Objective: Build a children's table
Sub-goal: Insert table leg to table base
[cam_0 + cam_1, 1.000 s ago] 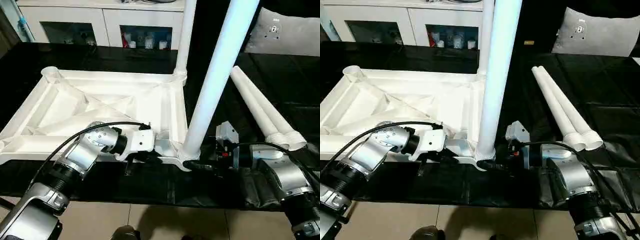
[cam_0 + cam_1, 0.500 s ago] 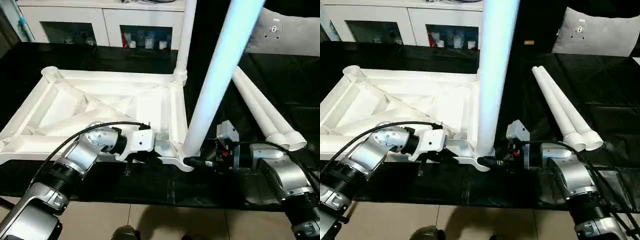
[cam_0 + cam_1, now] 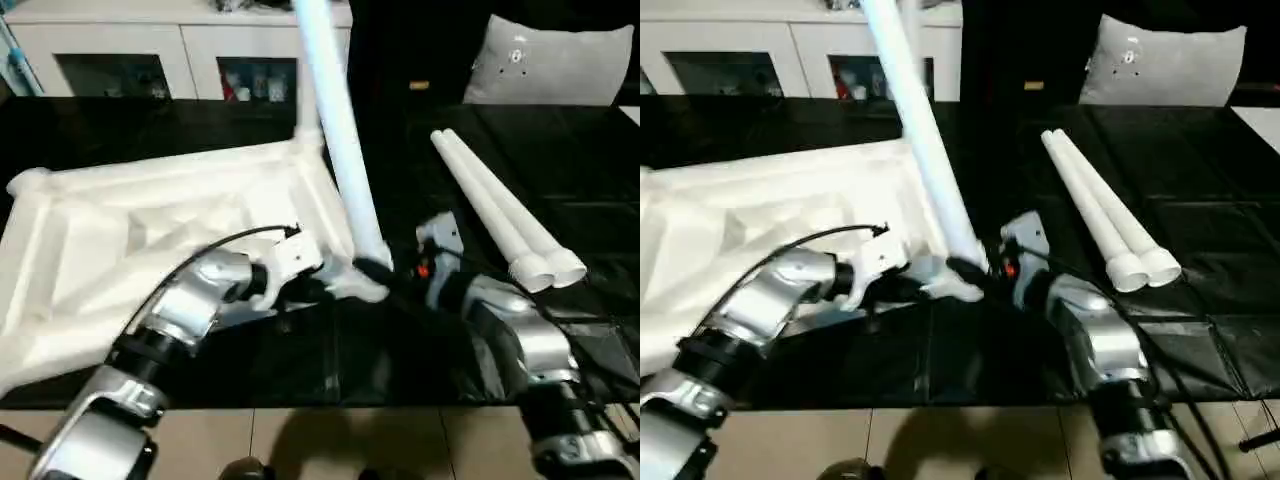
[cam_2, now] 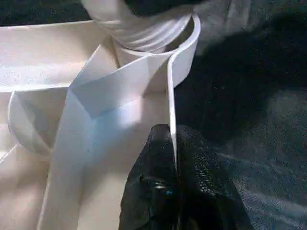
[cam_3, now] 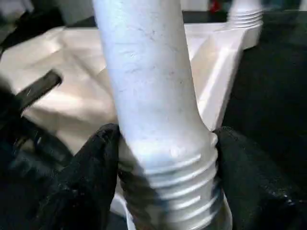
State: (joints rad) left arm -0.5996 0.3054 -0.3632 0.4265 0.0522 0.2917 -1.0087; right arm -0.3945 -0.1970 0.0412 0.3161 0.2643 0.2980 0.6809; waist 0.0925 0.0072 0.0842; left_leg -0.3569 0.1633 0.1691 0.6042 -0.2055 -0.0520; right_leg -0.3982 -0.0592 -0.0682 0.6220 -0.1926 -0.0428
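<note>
Black counter (image 3: 400,340) carries everything. Nearest, left jaws (image 4: 170,158) pinch the top's (image 3: 150,220) rim; right jaws (image 5: 165,158) clamp the leg (image 3: 340,140) at its threaded end beside the corner socket. That leg tilts, so it may cross-thread or lever the top sideways. Beyond lie two spare legs (image 3: 495,205), then a cabinet (image 3: 130,50).

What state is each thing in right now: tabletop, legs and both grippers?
Tabletop: upside down, ribs up.
Near leg: standing tilted at the near corner socket.
Far leg: standing in its socket.
Spare legs: lying side by side.
Left gripper: shut on the tabletop rim.
Right gripper: clamped on the near leg.
</note>
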